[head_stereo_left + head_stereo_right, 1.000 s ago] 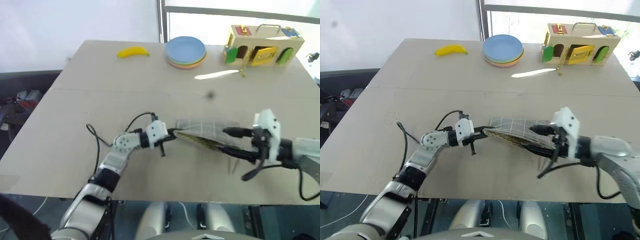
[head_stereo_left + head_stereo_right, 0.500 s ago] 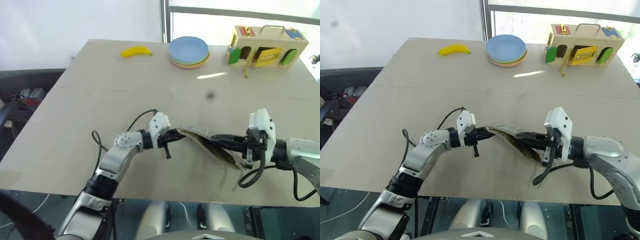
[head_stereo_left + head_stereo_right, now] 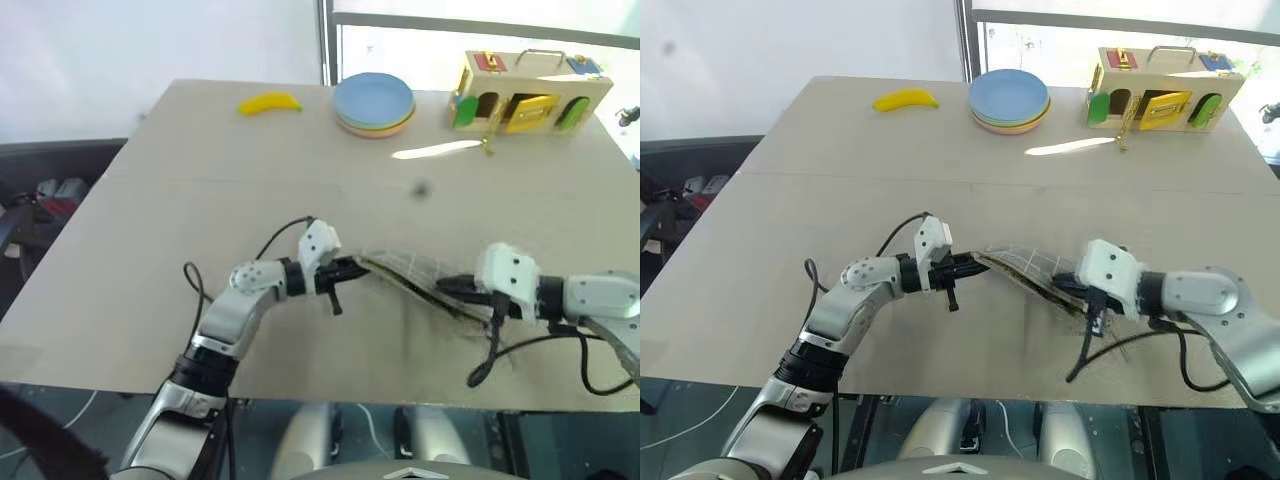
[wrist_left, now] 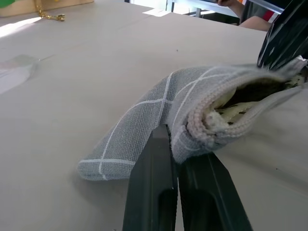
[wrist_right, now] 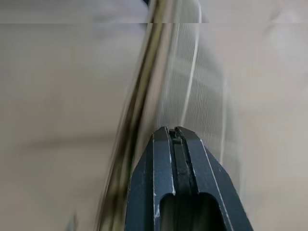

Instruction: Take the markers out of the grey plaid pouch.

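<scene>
Near the desk [image 3: 150, 200] at 6 o'clock, only the left gripper pinches the pouch [image 3: 1025, 268]: left gripper [image 3: 970, 264] clamps one end, its mouth open, and right gripper [image 3: 1072, 290] is shut and empty beside it.

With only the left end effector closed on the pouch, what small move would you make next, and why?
Probably tilt the pouch so its open edge faces down. The left end effector pinches one end, the right end effector is shut and empty beside the pouch, the opening gapes, and no markers lie on the table.
</scene>
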Tool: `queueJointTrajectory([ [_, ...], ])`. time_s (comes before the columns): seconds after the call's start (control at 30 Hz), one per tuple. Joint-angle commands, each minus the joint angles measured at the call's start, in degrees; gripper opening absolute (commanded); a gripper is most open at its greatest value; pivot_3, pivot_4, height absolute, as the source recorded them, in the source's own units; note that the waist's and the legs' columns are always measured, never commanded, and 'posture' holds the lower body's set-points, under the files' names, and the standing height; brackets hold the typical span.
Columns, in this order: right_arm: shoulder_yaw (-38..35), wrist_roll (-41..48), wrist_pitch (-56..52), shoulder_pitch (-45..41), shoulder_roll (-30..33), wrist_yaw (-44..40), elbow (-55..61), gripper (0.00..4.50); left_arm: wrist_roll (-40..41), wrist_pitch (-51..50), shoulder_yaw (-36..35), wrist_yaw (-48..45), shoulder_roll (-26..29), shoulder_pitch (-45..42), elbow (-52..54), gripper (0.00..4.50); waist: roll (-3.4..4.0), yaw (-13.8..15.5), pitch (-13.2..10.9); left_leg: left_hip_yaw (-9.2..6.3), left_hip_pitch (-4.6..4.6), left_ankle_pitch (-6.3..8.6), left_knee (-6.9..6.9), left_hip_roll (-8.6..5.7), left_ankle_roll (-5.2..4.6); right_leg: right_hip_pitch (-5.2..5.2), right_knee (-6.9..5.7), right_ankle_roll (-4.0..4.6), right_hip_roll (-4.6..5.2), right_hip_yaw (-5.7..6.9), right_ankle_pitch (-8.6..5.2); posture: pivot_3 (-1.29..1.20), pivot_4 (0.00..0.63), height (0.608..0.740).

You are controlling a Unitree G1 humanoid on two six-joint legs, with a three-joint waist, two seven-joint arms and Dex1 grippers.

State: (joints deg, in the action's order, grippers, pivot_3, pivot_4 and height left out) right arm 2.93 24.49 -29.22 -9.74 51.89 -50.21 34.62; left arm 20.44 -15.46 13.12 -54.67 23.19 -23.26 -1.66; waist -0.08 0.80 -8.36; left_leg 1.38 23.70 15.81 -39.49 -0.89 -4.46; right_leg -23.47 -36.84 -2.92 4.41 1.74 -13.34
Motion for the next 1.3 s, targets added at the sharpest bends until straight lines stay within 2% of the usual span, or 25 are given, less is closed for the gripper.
queueJointTrajectory([
  [0.03,-1.49,2.32,-1.87,-1.35,0.25,-0.4,4.09,0.02,0.66,-0.49,-1.15,0.0,-0.58,-0.83,2.52,0.0,-0.01,0.18,0.0,-0.04,0.01,0.0,0.0,0.0,0.0,0.01,0.0,0.0,0.01,0.0,0.0,0.0,0.15,0.74],
  [0.27,1.34,-0.87,-2.5,-0.61,0.64,0.13,5.12,0.02,0.64,-1.65,-1.1,0.31,-1.74,-1.55,2.75,0.0,-0.03,0.18,-0.01,-0.04,0.05,0.0,0.0,-0.06,-0.01,0.01,0.07,0.0,0.09,-0.02,0.0,0.0,0.15,0.74],
  [0.4,5.28,-8.98,-0.11,-0.12,2.57,0.82,2.43,0.02,0.6,-2.18,-0.97,0.25,-2.24,-1.59,3.14,0.0,-0.03,0.09,-0.01,-0.04,0.03,0.0,0.0,-0.02,0.0,0.01,0.04,0.01,0.04,-0.01,0.0,0.0,0.15,0.74],
  [0.57,5.63,-15.64,1.69,-1.57,3.2,2.79,-1.31,0.02,0.72,-2.88,-1.01,-0.2,-2.2,-1.26,3.82,0.0,-0.03,0.1,-0.01,0.0,0.03,0.0,-0.01,-0.03,0.0,0.01,0.04,0.0,0.05,-0.02,0.0,0.0,0.15,0.74],
  [0.83,6.08,-20.43,1.96,-4.22,2.46,2.5,-4.13,0.02,1.42,-4.61,-0.93,-0.45,-2.55,-1.13,5.24,0.0,-0.03,0.06,-0.01,0.0,0.03,-0.01,-0.01,-0.03,0.01,0.0,0.04,0.0,0.03,0.0,0.0,0.0,0.15,0.74],
  [0.93,7.28,-20.88,1.35,-5.13,2.46,0.82,-3.94,0.8,2.09,-5.84,-1.17,-0.37,-2.9,-1.13,5.99,0.0,-0.03,0.06,-0.01,-0.01,0.03,-0.01,-0.01,-0.03,0.01,0.0,0.04,0.0,0.02,0.0,0.0,0.0,0.15,0.74],
  [1.17,10.39,-21.44,-1.02,-8.85,4.43,-4.61,-2.93,4.15,5.89,-10.82,-0.62,-2.29,-2.43,0.53,10.72,0.0,-0.03,0.01,-0.02,0.0,0.02,-0.01,-0.01,-0.03,0.01,0.0,0.04,0.0,0.03,0.0,0.0,0.0,0.15,0.74],
  [1.2,10.45,-21.42,-1.16,-8.97,4.69,-5.23,-2.94,4.41,6.03,-11.24,-0.49,-2.25,-2.44,0.73,11.15,0.0,-0.03,0.01,-0.02,-0.01,0.02,-0.01,-0.01,-0.02,0.01,0.0,0.04,0.01,0.02,-0.01,0.0,0.0,0.15,0.74],
  [1.3,11.01,-20.76,-4.26,-11.2,6.52,-8.71,-2.67,4.41,8.36,-14.66,-0.72,-2.15,-2.23,1.82,13.94,0.0,-0.03,0.05,-0.02,-0.01,0.03,-0.01,-0.01,-0.01,0.01,0.0,0.04,0.01,0.03,-0.03,-0.01,0.0,0.15,0.74],
])
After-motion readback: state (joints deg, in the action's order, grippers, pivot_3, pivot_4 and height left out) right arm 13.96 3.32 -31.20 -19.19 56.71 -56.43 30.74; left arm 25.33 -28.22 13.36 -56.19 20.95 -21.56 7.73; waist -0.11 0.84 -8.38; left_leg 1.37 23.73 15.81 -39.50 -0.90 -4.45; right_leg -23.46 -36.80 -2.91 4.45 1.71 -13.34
